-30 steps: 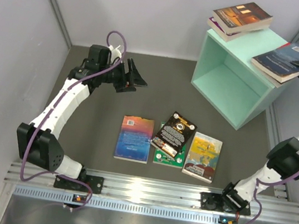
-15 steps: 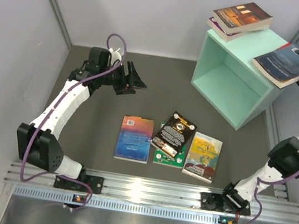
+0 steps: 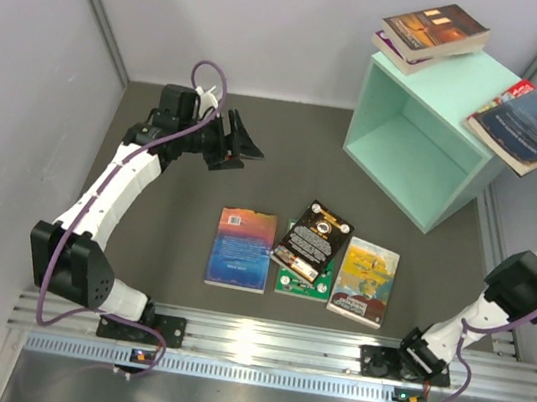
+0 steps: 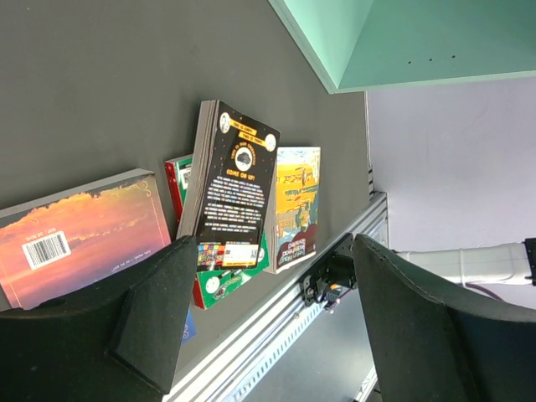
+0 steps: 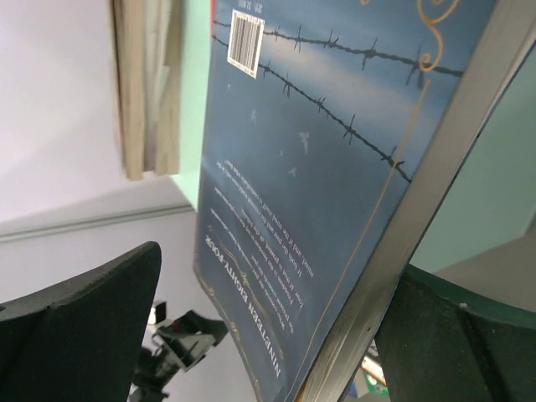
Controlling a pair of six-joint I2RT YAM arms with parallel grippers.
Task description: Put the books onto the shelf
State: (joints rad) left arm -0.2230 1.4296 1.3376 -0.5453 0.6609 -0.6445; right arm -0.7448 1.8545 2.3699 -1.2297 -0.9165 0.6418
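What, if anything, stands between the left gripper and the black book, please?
Nothing visible does: the open left gripper hovers apart from it, and the black book lies uncovered atop the green book.

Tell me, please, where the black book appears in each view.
Top external: black book, centre of the table, overlapping the green book.
Left wrist: the book, mid-frame.
Right wrist: not in it.
Shared landmark: the shelf, upper right in top external and left wrist, a mint strip in right wrist.
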